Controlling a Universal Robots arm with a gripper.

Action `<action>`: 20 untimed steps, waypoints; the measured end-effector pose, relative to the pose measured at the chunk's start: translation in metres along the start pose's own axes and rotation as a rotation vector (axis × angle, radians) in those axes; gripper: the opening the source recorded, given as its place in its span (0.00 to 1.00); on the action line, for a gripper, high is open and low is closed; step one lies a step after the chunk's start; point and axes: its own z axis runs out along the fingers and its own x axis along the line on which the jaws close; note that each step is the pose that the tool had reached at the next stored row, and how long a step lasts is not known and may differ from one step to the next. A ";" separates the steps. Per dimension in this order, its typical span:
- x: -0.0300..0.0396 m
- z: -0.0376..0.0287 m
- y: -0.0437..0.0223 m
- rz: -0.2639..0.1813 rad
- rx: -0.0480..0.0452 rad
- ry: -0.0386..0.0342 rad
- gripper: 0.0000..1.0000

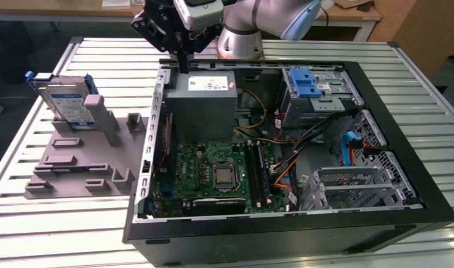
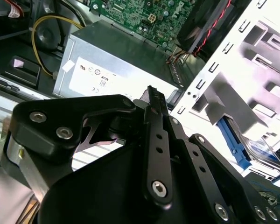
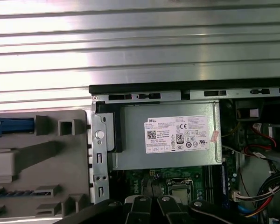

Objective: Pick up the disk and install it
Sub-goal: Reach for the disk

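Gripper (image 1: 184, 68) above power supply (image 1: 203, 106), fingers (image 1: 184, 57) closed together, empty. Disk (image 1: 67, 103) stands upright in grey fixture (image 1: 78, 167), exterior view's left, well apart; a post (image 1: 93, 111) hides part of its white-and-blue label.

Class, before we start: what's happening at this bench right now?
A robot arm's gripper, shut and holding nothing, hangs over the grey power supply in an open computer case. The disk in its blue carrier stands upright in a grey fixture on the slatted table, at the exterior view's left of the case. It has not been picked up yet.
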 end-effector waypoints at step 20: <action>0.0092 -0.0001 0.0027 0.000 0.0001 0.0000 0.11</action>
